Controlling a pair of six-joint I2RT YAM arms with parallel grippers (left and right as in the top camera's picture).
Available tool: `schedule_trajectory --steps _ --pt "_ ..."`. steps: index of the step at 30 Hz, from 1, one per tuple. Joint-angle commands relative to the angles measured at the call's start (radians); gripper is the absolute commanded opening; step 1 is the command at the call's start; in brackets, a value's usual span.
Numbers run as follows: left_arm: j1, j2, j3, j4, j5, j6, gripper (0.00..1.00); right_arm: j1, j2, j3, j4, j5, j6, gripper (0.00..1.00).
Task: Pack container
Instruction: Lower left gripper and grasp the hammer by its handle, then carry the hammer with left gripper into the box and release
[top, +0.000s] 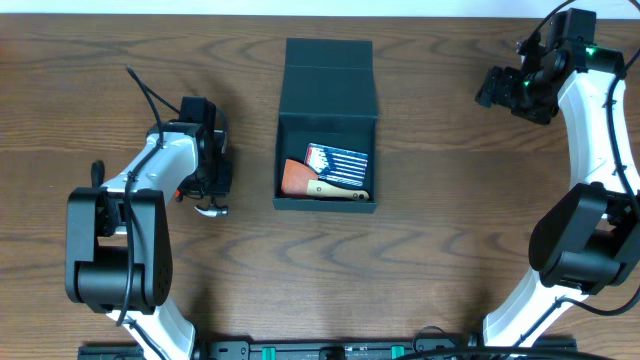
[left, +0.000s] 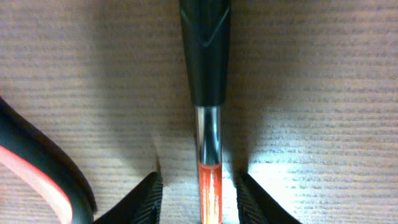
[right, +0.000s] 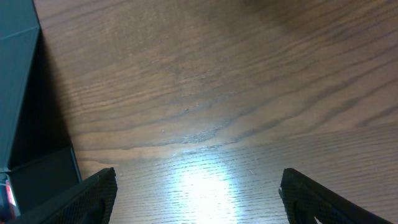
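The container (top: 327, 85) is a dark teal square box at the table's middle, with its flap lid open toward the back. Inside lie an orange-brown piece (top: 295, 177), a striped packet (top: 338, 163) and a pale wooden handle (top: 342, 191). My left gripper (top: 205, 188) is left of the box, low over the table. In the left wrist view its jaws (left: 199, 182) are open and straddle a tool with a black handle (left: 205, 56), chrome shaft and orange-red section, with gaps on both sides. My right gripper (top: 492, 90) (right: 199, 186) is open and empty at the far right.
A curved black-and-red handle (left: 37, 174) lies on the table just left of the left jaws. A metal tool end (top: 211, 210) shows below the left gripper. The container's side (right: 15, 74) shows at the left edge of the right wrist view.
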Motion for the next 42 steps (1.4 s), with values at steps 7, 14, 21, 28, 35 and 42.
schedule_trajectory --steps 7,14,21,28,35,42 --pt "-0.003 0.009 0.021 0.021 0.000 -0.005 0.25 0.001 0.003 -0.004 0.003 -0.012 0.001 0.84" --pt "-0.003 0.009 0.021 0.019 0.000 -0.005 0.10 0.001 0.003 -0.004 0.003 -0.012 0.001 0.84" --pt "-0.003 0.009 0.021 0.018 0.000 -0.005 0.06 0.001 0.003 -0.004 0.003 -0.012 0.001 0.84" --pt "-0.029 -0.028 0.058 -0.002 -0.001 0.003 0.06 0.001 0.003 -0.004 0.003 -0.012 0.001 0.83" --pt "-0.062 -0.126 0.196 -0.126 -0.013 0.121 0.06 0.001 0.003 -0.004 0.002 -0.012 0.001 0.82" --pt "-0.187 -0.250 0.282 -0.153 -0.013 0.359 0.06 0.001 0.003 -0.004 0.003 -0.012 0.001 0.84"
